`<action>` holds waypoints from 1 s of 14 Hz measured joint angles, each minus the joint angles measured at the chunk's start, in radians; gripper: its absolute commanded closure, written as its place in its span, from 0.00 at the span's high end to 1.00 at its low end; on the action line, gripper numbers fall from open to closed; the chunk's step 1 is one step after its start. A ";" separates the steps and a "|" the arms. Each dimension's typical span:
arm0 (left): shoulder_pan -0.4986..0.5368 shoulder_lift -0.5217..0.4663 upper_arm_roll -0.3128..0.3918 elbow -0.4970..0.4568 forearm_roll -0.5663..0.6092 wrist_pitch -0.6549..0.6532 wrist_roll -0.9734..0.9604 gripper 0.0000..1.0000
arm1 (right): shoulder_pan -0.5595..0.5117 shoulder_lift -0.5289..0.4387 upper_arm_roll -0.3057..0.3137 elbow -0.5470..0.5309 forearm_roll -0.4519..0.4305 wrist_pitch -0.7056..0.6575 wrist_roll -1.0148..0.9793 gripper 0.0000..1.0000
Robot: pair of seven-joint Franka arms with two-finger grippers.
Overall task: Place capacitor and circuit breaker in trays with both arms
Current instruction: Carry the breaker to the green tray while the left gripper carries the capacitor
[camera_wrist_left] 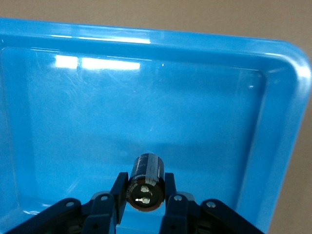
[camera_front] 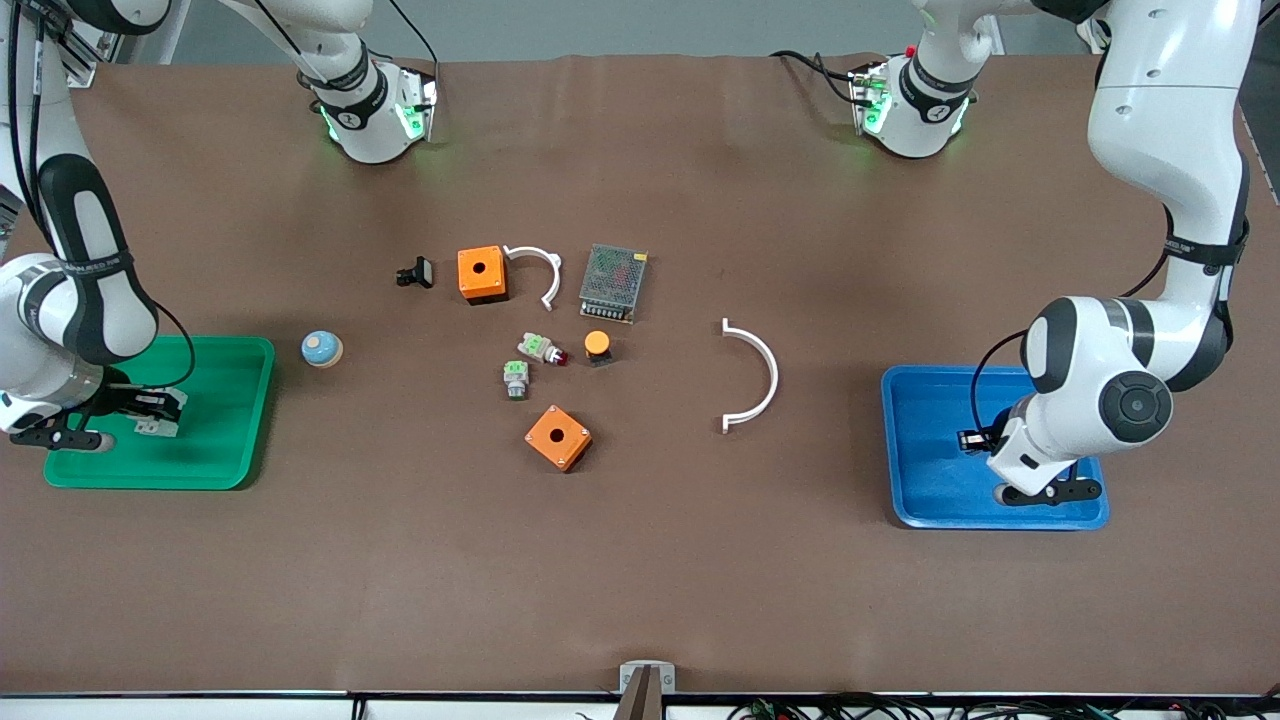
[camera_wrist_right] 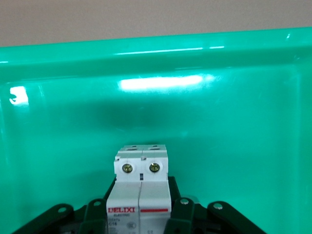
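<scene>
My left gripper (camera_front: 968,440) is low over the blue tray (camera_front: 920,485), toward the left arm's end of the table. In the left wrist view the left gripper (camera_wrist_left: 145,184) is shut on the capacitor (camera_wrist_left: 146,168), a small black cylinder with a silvery end, over the blue tray's floor (camera_wrist_left: 97,122). My right gripper (camera_front: 150,412) is low over the green tray (camera_front: 220,450) and holds the white-grey circuit breaker (camera_front: 153,427). In the right wrist view the right gripper (camera_wrist_right: 142,189) is shut on the circuit breaker (camera_wrist_right: 141,197), over the green tray (camera_wrist_right: 195,112).
In the middle of the table lie two orange boxes (camera_front: 481,273) (camera_front: 558,437), two white arcs (camera_front: 538,270) (camera_front: 757,375), a metal mesh unit (camera_front: 612,282), an orange-capped button (camera_front: 597,346), two grey-green push-buttons (camera_front: 540,348) (camera_front: 515,379), a black clip (camera_front: 415,272) and a blue round piece (camera_front: 322,349).
</scene>
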 measured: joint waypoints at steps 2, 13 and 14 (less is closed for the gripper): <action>0.018 0.013 0.000 0.002 0.000 0.002 0.014 0.15 | -0.003 0.006 0.000 0.000 0.000 0.003 -0.001 0.74; 0.026 0.047 -0.004 0.002 0.000 0.026 0.015 0.21 | 0.007 -0.006 0.024 0.148 0.000 -0.177 -0.017 1.00; 0.026 0.049 -0.004 0.002 0.000 0.028 0.015 0.37 | 0.024 -0.016 0.026 0.194 0.000 -0.250 -0.015 1.00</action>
